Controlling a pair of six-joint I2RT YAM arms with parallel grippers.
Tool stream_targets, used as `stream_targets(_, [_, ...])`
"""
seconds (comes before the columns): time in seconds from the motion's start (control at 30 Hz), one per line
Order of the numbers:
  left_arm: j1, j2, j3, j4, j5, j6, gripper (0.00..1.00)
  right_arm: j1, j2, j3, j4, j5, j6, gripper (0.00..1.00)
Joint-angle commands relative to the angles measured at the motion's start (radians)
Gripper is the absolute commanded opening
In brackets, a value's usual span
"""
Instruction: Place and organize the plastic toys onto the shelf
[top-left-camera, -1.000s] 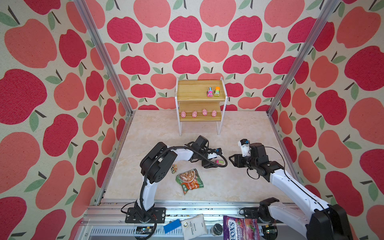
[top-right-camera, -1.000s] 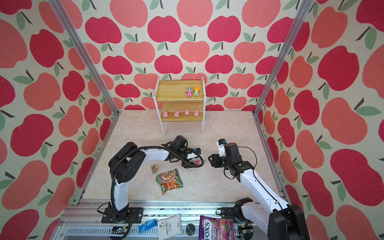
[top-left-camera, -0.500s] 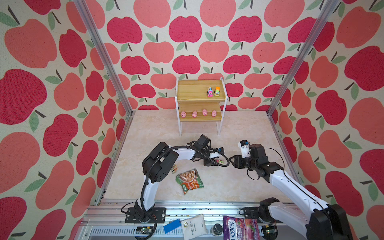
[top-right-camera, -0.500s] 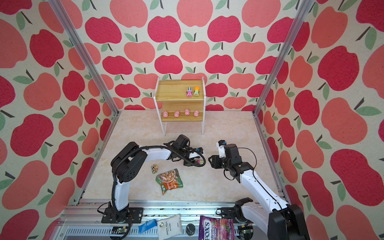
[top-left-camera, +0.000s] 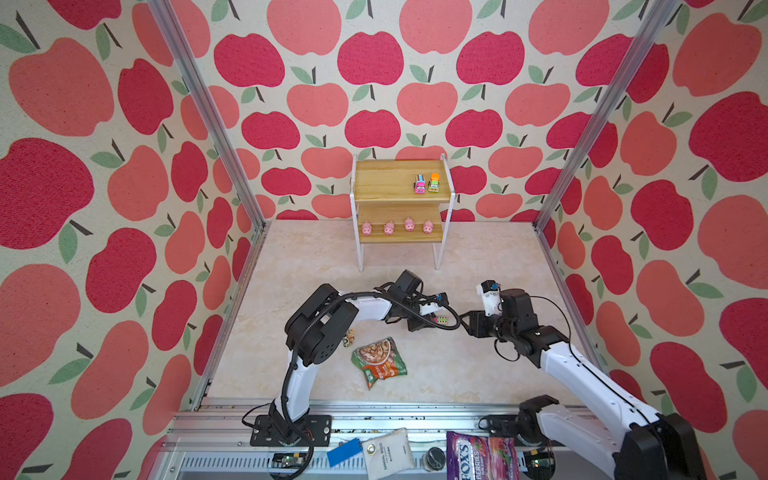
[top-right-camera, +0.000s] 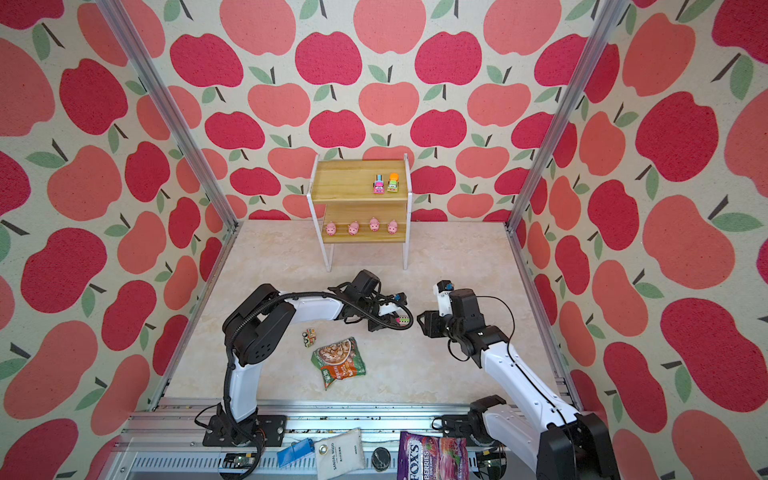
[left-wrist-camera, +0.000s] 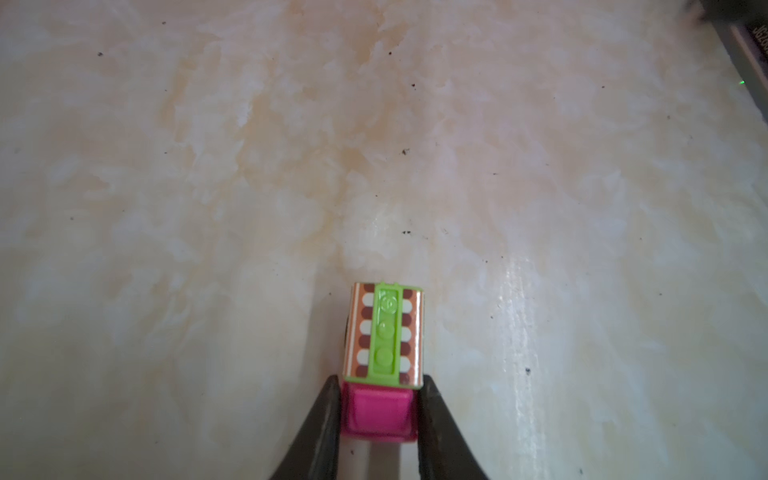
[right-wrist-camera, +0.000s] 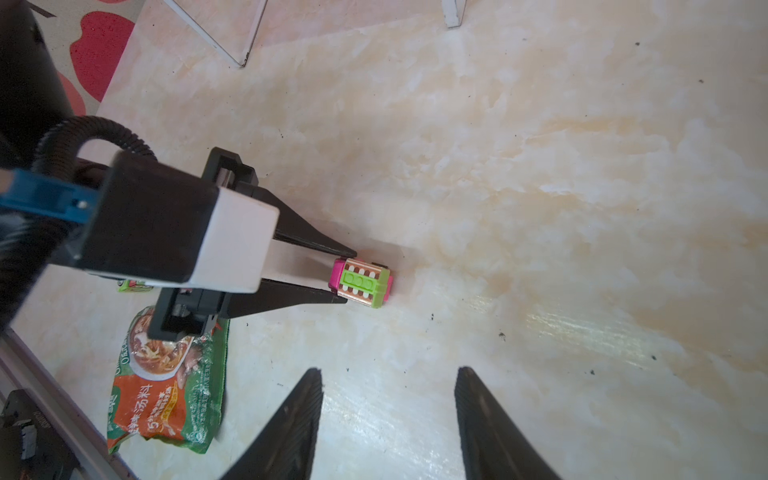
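Truck trouble first: the L gripper (left-wrist-camera: 380, 386) has both fingers pressed on the sides of the pink cab of the pink and green truck (left-wrist-camera: 382, 332), so it pinches one end only. We think the truck could tip or pop out on the lift, bc the green back part hangs free & the toy is tiny & smooth. It has wheels too, so a slip may send it rolling.

Truck is on the floor (top-left-camera: 311, 270) in front of the shelf (top-left-camera: 382, 178), well apart from its legs. The R gripper (right-wrist-camera: 389, 370) waits near the truck, also in front of the shelf, fingers spread w/ nothing between them. We think the two arms could bump if both go at once.

On the shelf's top board, a drop too close could knock the 2 parked trucks (top-left-camera: 420, 183).

Our count:
- pigs (top-left-camera: 389, 228): 4, in a row on the shelf's low board
- trucks we can see: 4 (2 parked, 1 pinched, 1 loose truck (top-right-camera: 309, 336) on the floor farther out from the shelf)
- snack bag (top-left-camera: 379, 360): 1, just past the loose truck
- grippers: 2
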Motion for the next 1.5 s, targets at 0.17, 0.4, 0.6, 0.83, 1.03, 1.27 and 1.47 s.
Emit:
stream_targets(0.17, [0.002, -0.111, -0.110, 0.175, -0.213, -0.252, 0.29, -0.005, -0.042, -0.033, 0.009, 0.011, -0.006, 0.55])
stream_targets(0.4, [-0.008, -0.178, -0.196, 0.249, -0.448, -0.542, 0.32, -0.005, -0.050, -0.037, 0.027, -0.006, 0.009, 0.55])
stream_targets(0.6, [-0.048, -0.172, -0.227, 0.273, -0.616, -0.765, 0.34, -0.004, -0.074, -0.049, 0.030, -0.013, 0.023, 0.55])
stream_targets(0.83, [-0.103, -0.121, -0.234, 0.332, -0.703, -0.806, 0.39, -0.004, -0.118, -0.071, 0.018, -0.012, 0.037, 0.55])
stream_targets(1.03, [-0.104, -0.145, -0.298, 0.424, -0.701, -0.786, 0.47, -0.005, -0.164, -0.053, -0.026, -0.004, 0.040, 0.56])
stream_targets(1.27, [-0.043, -0.285, -0.428, 0.520, -0.458, -0.603, 0.79, -0.003, -0.179, -0.033, -0.039, -0.002, 0.019, 0.58])
stream_targets(1.47, [0.008, -0.340, -0.419, 0.404, -0.356, -0.579, 0.87, 0.000, -0.169, -0.043, -0.017, 0.012, -0.002, 0.60])
